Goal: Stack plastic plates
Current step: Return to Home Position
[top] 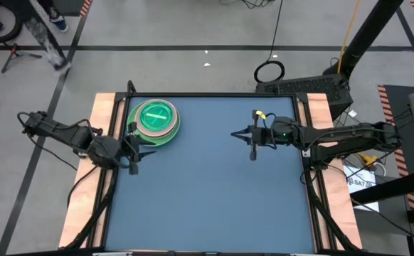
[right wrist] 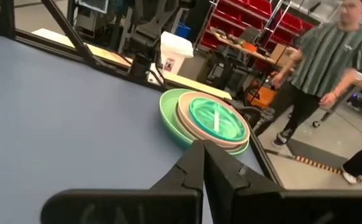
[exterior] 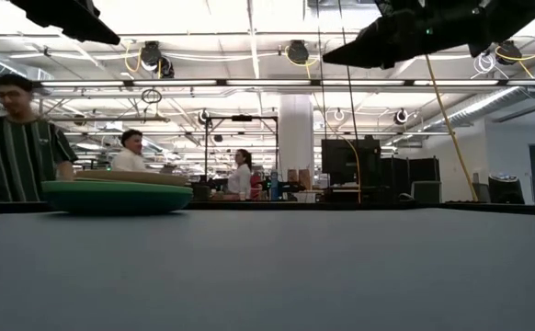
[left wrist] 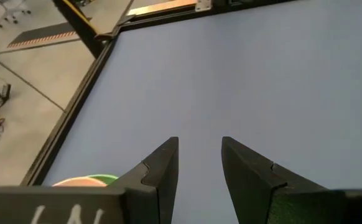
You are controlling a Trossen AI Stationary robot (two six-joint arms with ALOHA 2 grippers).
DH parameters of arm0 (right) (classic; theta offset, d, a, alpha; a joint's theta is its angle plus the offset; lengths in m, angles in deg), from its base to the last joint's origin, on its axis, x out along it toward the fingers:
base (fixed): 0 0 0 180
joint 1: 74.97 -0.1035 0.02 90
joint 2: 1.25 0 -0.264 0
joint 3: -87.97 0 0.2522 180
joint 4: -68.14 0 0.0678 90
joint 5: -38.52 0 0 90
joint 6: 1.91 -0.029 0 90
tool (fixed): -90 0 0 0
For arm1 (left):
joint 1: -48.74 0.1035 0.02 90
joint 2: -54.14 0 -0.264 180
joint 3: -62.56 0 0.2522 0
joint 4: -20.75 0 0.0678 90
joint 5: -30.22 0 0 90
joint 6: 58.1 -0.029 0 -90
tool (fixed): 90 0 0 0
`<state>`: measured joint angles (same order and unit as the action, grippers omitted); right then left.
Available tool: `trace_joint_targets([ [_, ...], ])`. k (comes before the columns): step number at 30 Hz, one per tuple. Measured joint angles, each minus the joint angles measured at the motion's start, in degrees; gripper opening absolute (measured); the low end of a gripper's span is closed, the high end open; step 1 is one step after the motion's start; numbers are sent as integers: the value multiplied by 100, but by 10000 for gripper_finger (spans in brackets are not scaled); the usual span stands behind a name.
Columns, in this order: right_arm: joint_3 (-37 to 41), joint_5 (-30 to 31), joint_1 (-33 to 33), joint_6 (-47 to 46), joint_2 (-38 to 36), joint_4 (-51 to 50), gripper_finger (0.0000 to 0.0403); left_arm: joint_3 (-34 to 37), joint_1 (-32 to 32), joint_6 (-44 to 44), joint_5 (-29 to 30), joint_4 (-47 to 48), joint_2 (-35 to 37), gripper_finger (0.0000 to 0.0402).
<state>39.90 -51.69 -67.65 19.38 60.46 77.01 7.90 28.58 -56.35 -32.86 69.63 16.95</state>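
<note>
The plastic plates [top: 156, 121] sit as one stack near the table's far left corner: a wide green plate at the bottom, cream or pink ones above, a small green plate on top. The stack also shows in the low view [exterior: 117, 195] and the right wrist view [right wrist: 206, 119]; a sliver [left wrist: 84, 181] shows in the left wrist view. My left gripper [top: 133, 153] hovers open just near of the stack, holding nothing. My right gripper [top: 253, 140] is shut and empty over the table's far right part.
The blue table top [top: 207, 192] stretches bare toward the near edge. A dark frame and wooden strips [top: 102, 128] border the table. A person in a striped shirt [right wrist: 330, 56] walks past the far left corner; other people [exterior: 131, 147] stand in the room beyond.
</note>
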Motion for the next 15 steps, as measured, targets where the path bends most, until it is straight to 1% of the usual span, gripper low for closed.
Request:
trace_joint_targets([
  [5, 247, -4, 118, -100, -2, 341, 0, 100, 125, 24, -184, 168, 396, 129],
  [10, 435, -7, 241, -242, -2, 621, 0, 687, 129, 180, -199, 76, 1038, 129],
  [13, 474, -7, 290, -287, 0, 628, 0, 668, 129, 234, -199, -167, 1306, 129],
  [15, 476, -7, 318, -323, 0, 630, 0, 668, 129, 278, -184, -121, 1485, 129],
])
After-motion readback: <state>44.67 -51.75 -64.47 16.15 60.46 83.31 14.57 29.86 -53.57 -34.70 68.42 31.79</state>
